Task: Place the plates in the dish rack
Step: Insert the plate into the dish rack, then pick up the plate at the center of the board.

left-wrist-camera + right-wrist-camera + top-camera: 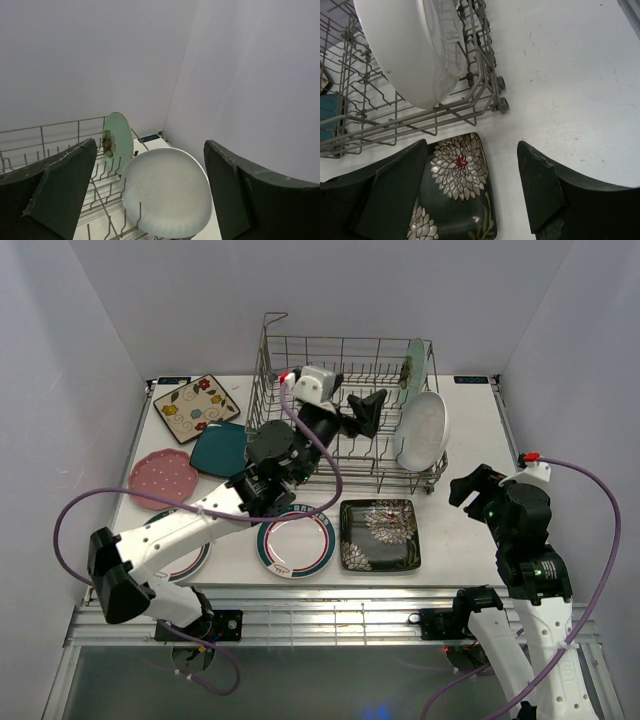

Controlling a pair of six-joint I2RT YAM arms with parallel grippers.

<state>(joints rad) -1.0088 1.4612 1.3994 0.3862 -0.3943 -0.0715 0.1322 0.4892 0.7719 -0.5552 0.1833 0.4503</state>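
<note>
You've got one dish rack [330,350] and eight plates — two in the rack, white plate [422,430] and mint plate [415,362]; six on the table [465,540] — cream square [196,407], teal square [218,448], black square [378,534], pink round [162,478], two green-rimmed rounds [296,543] [192,564].

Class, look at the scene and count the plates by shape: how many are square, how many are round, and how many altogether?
Square plates: 3 (cream floral, teal, black floral)
Round plates: 5 (pink, green-rimmed, a second green-rimmed, white, mint)
Total: 8 plates
</note>
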